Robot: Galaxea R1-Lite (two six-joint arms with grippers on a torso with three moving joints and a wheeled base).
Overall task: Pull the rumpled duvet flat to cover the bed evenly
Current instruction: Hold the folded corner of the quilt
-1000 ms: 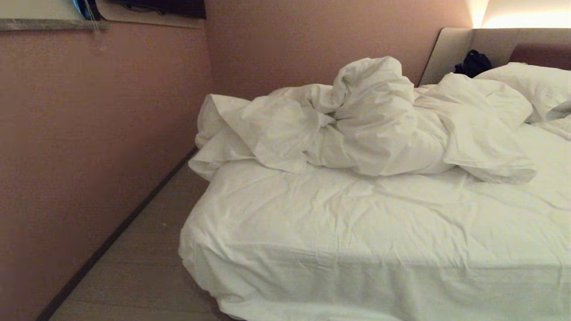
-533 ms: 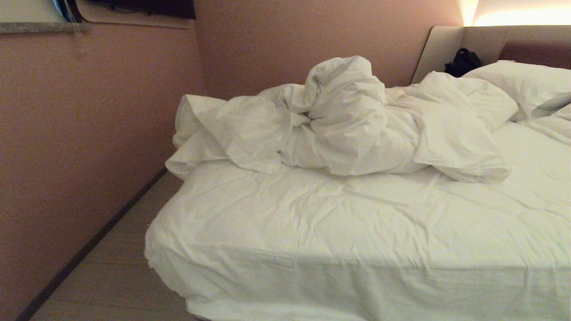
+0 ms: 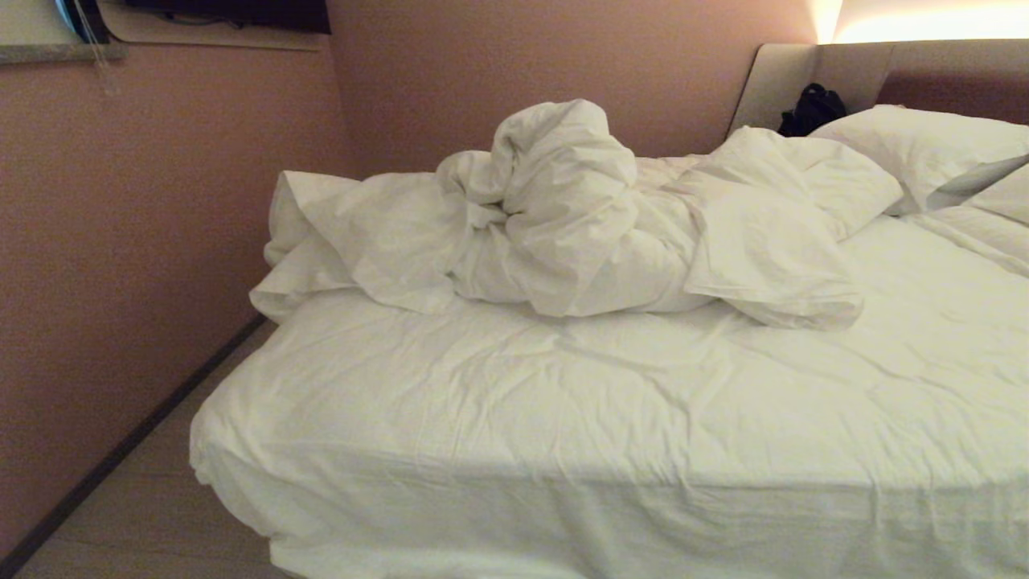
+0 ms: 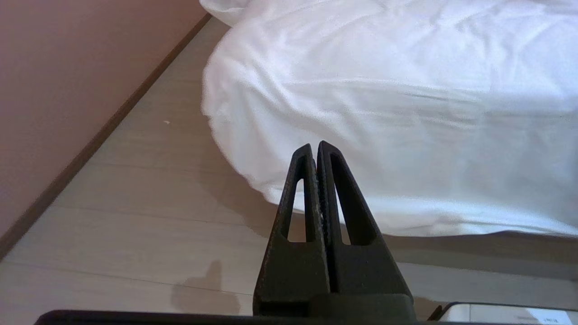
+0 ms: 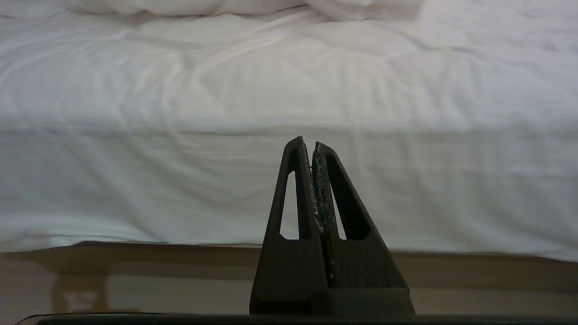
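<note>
The thick, puffy white cotton duvet (image 3: 579, 233) lies bunched in a tall rumpled heap across the far side of the wide low bed (image 3: 563, 418), with one end spilling toward the pink-brown wall (image 3: 145, 241) and the other end reaching the plump white pillows (image 3: 924, 153) in front of the padded beige and maroon headboard (image 3: 900, 72). Nearer than the heap, only the thin wrinkled white fitted sheet (image 3: 611, 402) covers the mattress. Neither arm shows in the head view. The black left gripper (image 4: 314, 145) hangs low just off the bed's near corner, above the pale wooden floor (image 4: 135, 216), its fingers pressed together on nothing. The black right gripper (image 5: 305, 141) hangs before the bed's near side face, likewise pressed together and empty. The step in hand looks like the approach: nothing of the duvet is gripped yet. The next move likely calls for getting close to the bed's near edge, opening the fingers, reaching over the bare sheet to a free edge or corner of the heap, pinching it and drawing it toward the near side. Since the heap is twisted on itself, a grip on a loose outer fold would probably spread it better than one on its peak.
</note>
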